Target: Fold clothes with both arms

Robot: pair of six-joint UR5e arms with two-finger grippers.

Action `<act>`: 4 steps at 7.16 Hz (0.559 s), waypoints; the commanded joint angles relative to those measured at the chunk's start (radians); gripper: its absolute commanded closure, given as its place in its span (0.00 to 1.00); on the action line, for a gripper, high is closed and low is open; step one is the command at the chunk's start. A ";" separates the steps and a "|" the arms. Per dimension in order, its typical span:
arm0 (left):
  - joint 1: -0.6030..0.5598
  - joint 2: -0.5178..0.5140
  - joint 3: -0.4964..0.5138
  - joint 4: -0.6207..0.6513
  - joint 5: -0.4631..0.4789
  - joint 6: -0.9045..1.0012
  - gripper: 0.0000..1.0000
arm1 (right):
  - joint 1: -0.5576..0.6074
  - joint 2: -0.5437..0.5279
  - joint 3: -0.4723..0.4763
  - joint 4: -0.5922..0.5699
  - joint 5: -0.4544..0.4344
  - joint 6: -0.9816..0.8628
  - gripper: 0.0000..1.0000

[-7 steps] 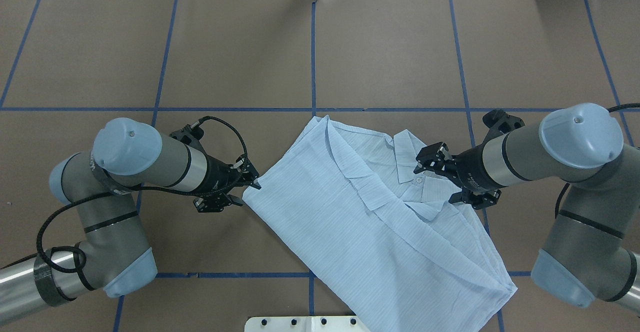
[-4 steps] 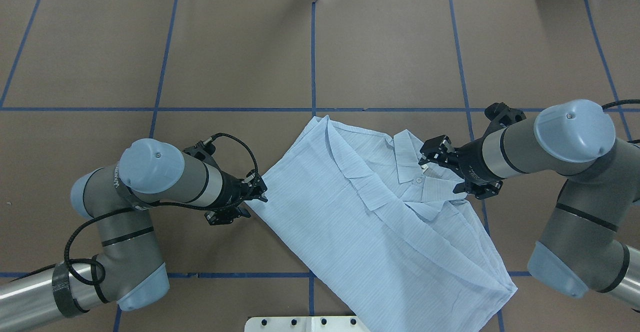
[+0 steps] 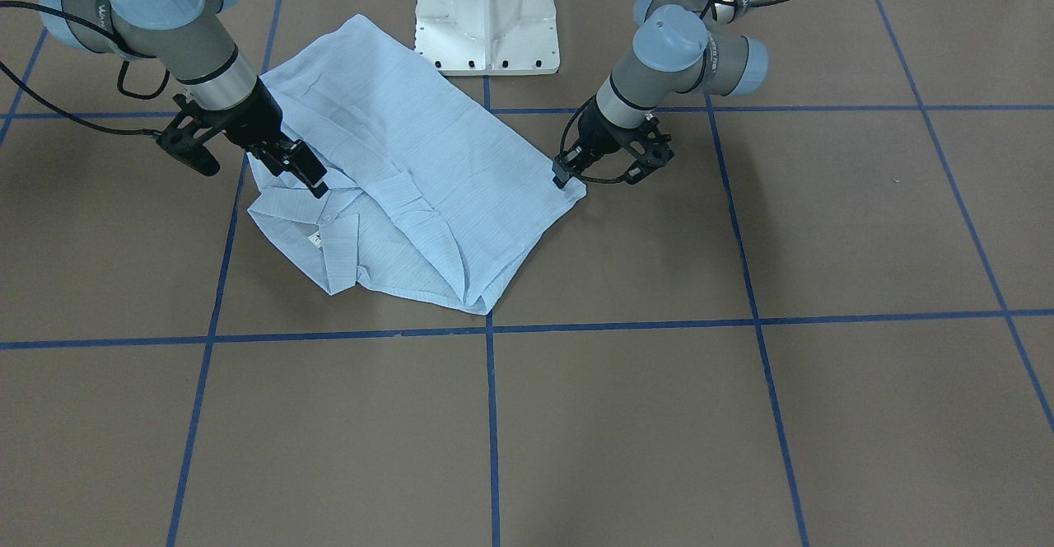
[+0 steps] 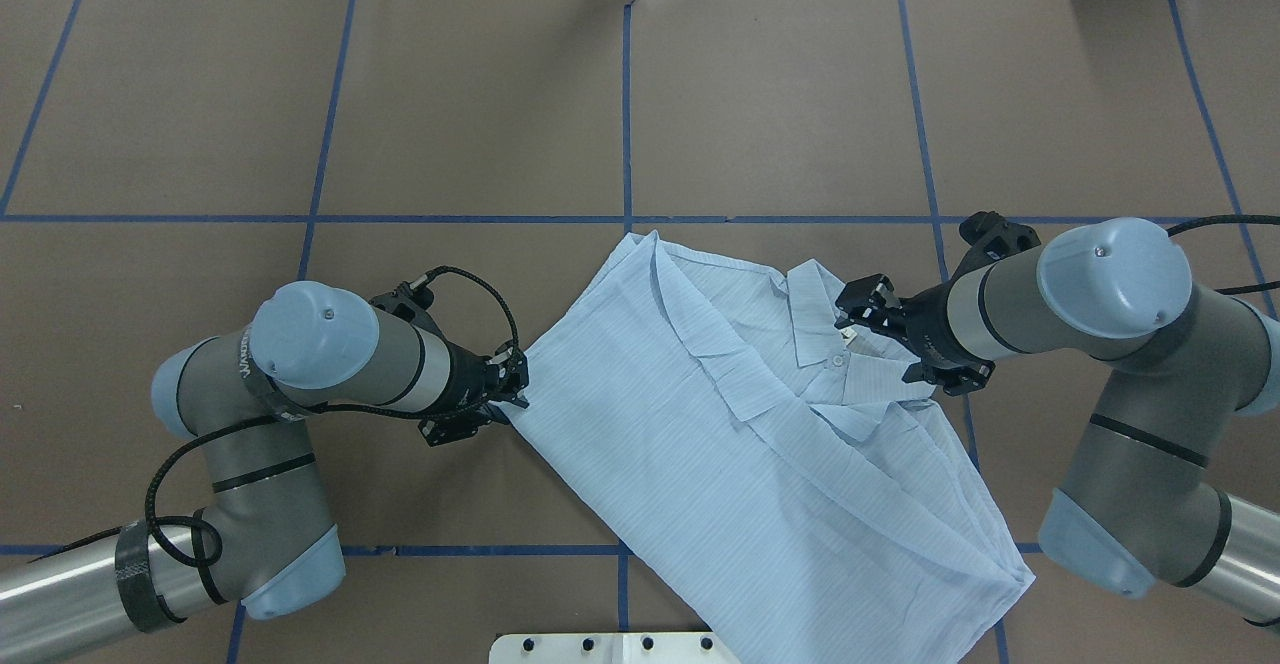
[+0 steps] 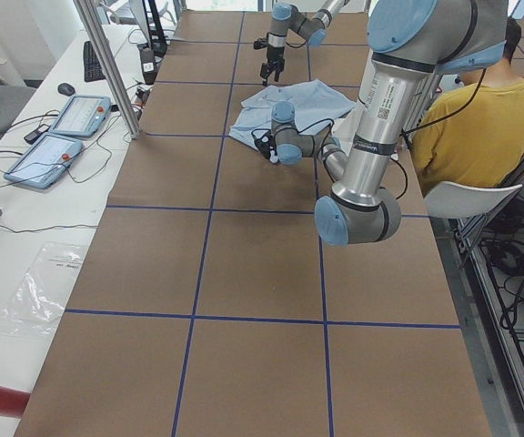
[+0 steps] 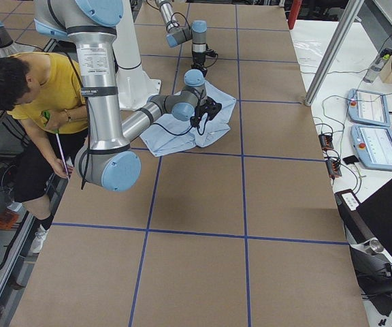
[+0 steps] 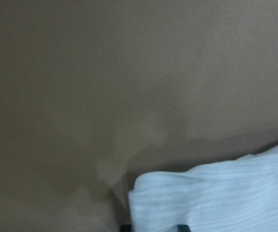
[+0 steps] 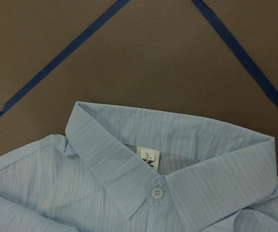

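Here, the light blue striped shirt [image 4: 700, 424] is lying on the brown worktop [image 4: 480, 94], slanting across the blue tape lines [image 4: 627, 114] just in front of the white pedestal [image 3: 487, 11]. It is partly folded over itself, with its collar [image 8: 177, 140] facing the right arm's side. The left tool [image 4: 510, 392] is sitting low at the shirt's outer corner, on the side away from the collar. In the left wrist view its 2 fingertips [image 7: 125, 226] are peeking in at the bottom edge with the bunched corner of cloth between them, yet I cannot tell whether they are pinching it or only straddling it. The right tool [image 4: 880, 342] is hanging over the collar area with its jaws spread wide and gripping nothing. Its wrist camera is looking down at the collar, the white neck label [image 8: 148, 155] marked 3 and 1 small white button [image 8: 157, 192]. In the side views a person [image 5: 485, 127] in a yellow top is sitting close by the robot's base.
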 commanded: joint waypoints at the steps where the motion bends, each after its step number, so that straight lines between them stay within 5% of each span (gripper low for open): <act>1: -0.044 -0.002 0.011 -0.001 0.057 0.039 1.00 | -0.030 0.037 -0.048 -0.001 -0.066 0.002 0.00; 4: -0.182 -0.046 0.066 -0.020 0.058 0.230 1.00 | -0.042 0.036 -0.046 0.008 -0.120 -0.001 0.00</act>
